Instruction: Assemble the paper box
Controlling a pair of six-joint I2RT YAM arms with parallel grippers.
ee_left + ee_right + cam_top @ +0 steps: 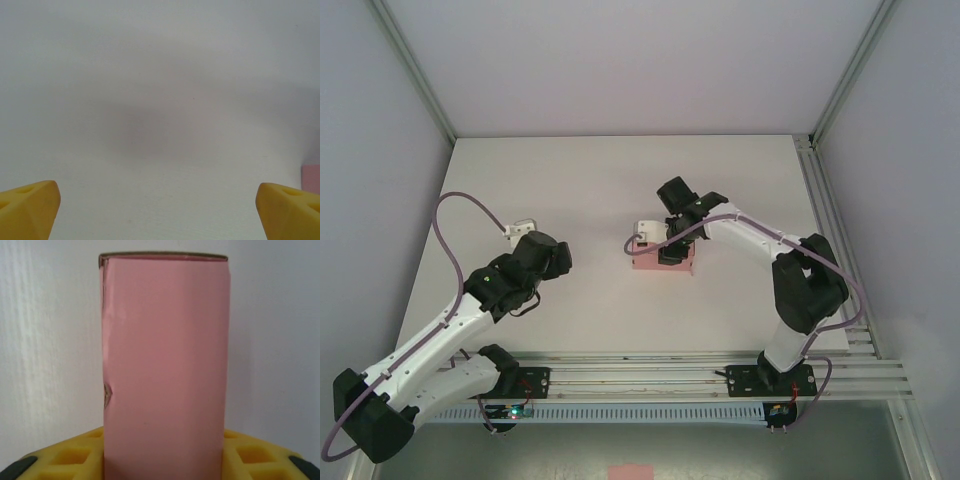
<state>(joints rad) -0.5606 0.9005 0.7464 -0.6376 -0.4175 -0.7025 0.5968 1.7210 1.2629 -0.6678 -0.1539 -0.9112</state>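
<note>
pink paper box (165,365), clamped in right pincer (163,455)

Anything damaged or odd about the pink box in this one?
Yes. The small pink card box, standing between the yellow fingers of the right gripper, has a small nick with a crease on its left edge. That edge looks slightly wavy up to the top corner. Nothing else stands out.

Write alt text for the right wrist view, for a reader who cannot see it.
A plain pink thin-card rectangular box fills the middle of the frame, with a small nick on its left edge. The right end effector grips it from both sides with yellow fingers, over a white table.
</note>
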